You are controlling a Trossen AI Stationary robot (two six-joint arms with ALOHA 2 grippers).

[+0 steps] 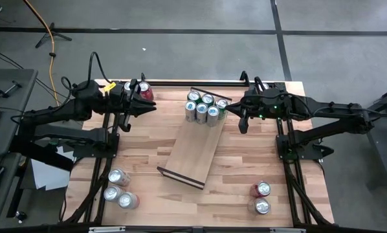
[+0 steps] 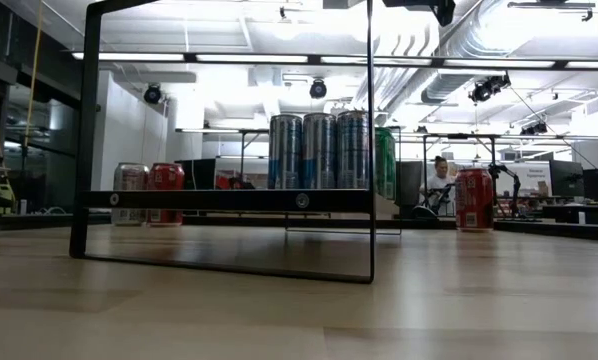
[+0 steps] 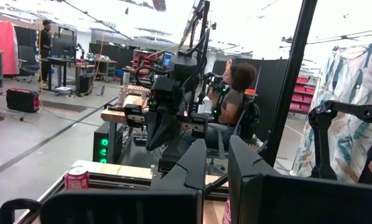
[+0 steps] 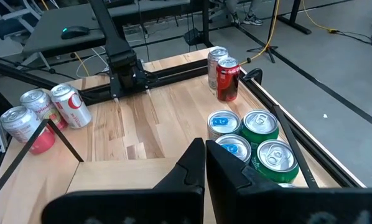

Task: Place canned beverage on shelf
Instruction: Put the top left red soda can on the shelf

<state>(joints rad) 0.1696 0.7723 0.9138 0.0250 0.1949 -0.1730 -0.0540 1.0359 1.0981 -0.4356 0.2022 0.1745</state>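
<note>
Wooden tabletop [image 1: 245, 162] carries the shelf [image 1: 193, 150], cans [image 1: 203, 107] clustered at its far end, just beside the empty, pressed-together right gripper [image 1: 235, 111]; left gripper [image 1: 136, 98] likewise.

**Bright, even light from overhead**

Ceiling strip lights [image 2: 279, 57] glare white in the low view, at twelve o'clock. The tabletop [image 2: 299, 310] blurs toward six o'clock. Shadows in the high view stay soft. The left wrist view's background washes out.

No legible text anywhere. Red aluminium can [image 3: 77, 178] ahead of the left gripper's fingers has white lettering (too blurred to read, brand can't be told).
</note>
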